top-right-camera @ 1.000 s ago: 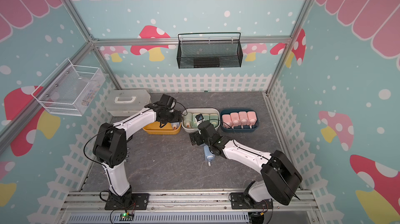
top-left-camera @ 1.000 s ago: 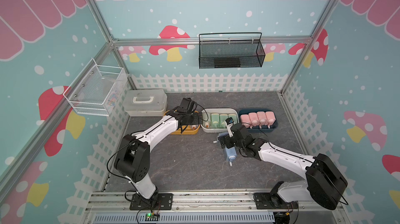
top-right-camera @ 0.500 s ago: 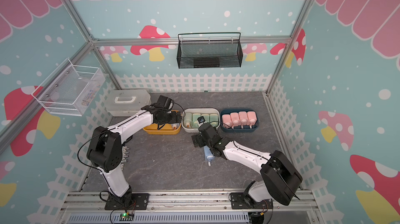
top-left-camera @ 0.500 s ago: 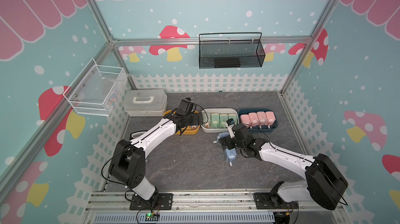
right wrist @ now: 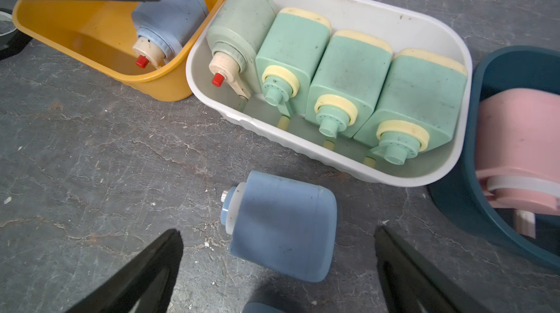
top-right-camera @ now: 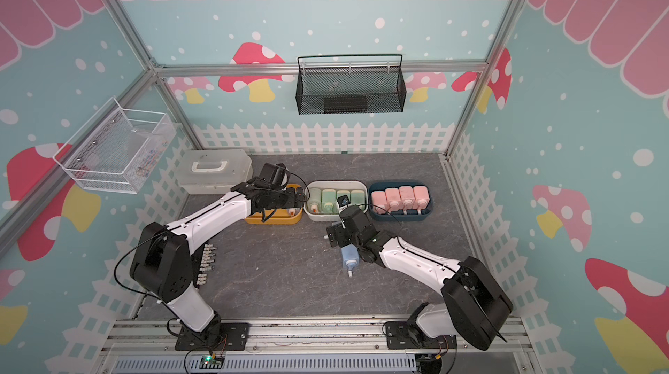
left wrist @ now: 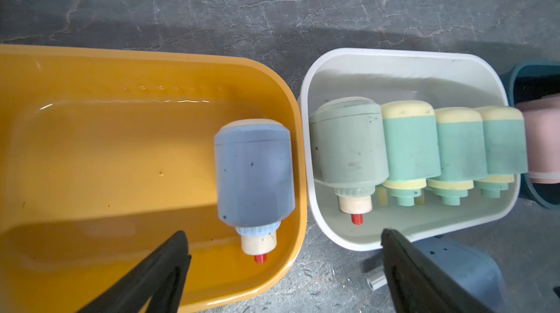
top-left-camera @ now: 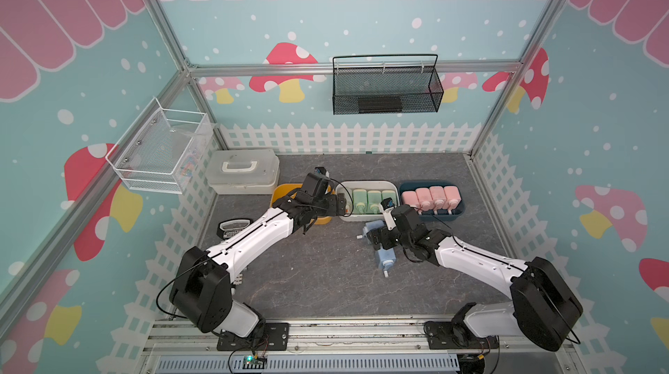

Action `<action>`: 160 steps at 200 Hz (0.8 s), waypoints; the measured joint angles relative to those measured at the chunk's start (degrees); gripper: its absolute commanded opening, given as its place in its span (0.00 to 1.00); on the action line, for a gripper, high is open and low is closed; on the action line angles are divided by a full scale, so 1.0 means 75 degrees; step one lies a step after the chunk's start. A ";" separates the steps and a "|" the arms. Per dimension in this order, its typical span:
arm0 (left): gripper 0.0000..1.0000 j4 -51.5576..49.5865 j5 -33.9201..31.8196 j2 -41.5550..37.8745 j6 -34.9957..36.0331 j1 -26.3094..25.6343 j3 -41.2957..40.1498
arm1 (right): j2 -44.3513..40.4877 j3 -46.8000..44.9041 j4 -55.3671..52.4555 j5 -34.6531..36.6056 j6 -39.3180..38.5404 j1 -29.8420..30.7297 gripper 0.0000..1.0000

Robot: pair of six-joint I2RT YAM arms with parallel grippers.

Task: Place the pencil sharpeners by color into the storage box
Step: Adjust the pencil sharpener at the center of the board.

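Three tubs stand in one row at the back of the grey tabletop (top-left-camera: 325,281): a yellow tub (left wrist: 91,63), just beside it a white tub (left wrist: 394,57), and then a dark teal tub (right wrist: 500,57). In the yellow tub one blue sharpener (left wrist: 254,172) lies on its side, close to the wall next to the white tub. Its cream stub with a red tip points toward the front of the tabletop. The white tub holds four green sharpeners (left wrist: 412,142) side by side; the one nearest to the yellow tub is paler and also has a red tip. In the dark teal tub four pink sharpeners (top-left-camera: 430,196) lie in a row.

The left pincer (left wrist: 283,234) hangs above the yellow tub, opened wide, and it holds nothing. The blue sharpener is below it, and the black fingers (left wrist: 163,266) do not touch it.

The right pincer (right wrist: 277,231) is also opened wide and empty. It is over a second blue sharpener (right wrist: 285,211), which lies on its side on the tabletop just in front of the white tub. A third blue sharpener (top-left-camera: 384,258) lies on the tabletop near it, closer to the front.

At the back left stands a white case with a handle (top-left-camera: 242,171). A black mesh basket (top-left-camera: 385,90) and a white wire basket (top-left-camera: 159,151) hang on the walls
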 measured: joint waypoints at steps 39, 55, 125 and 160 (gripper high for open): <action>0.99 0.0318 -0.0108 -0.0484 0.0000 -0.0090 -0.0370 | -0.0009 -0.0143 -0.0122 -0.0408 0.0050 -0.0192 0.99; 0.99 0.0388 -0.0117 -0.0731 -0.0070 -0.0195 -0.0530 | -0.0023 -0.0157 -0.0163 -0.0565 0.0085 -0.0254 0.99; 0.99 0.0466 -0.0481 -0.1795 -0.0111 -0.1547 -0.1125 | -0.0006 -0.0163 -0.0423 -0.1419 0.0192 -0.0699 0.99; 0.99 0.0624 -0.0592 -0.1804 -0.0125 -0.1897 -0.1408 | 0.0283 -0.0041 -0.0519 -0.1632 0.0184 -0.0743 0.99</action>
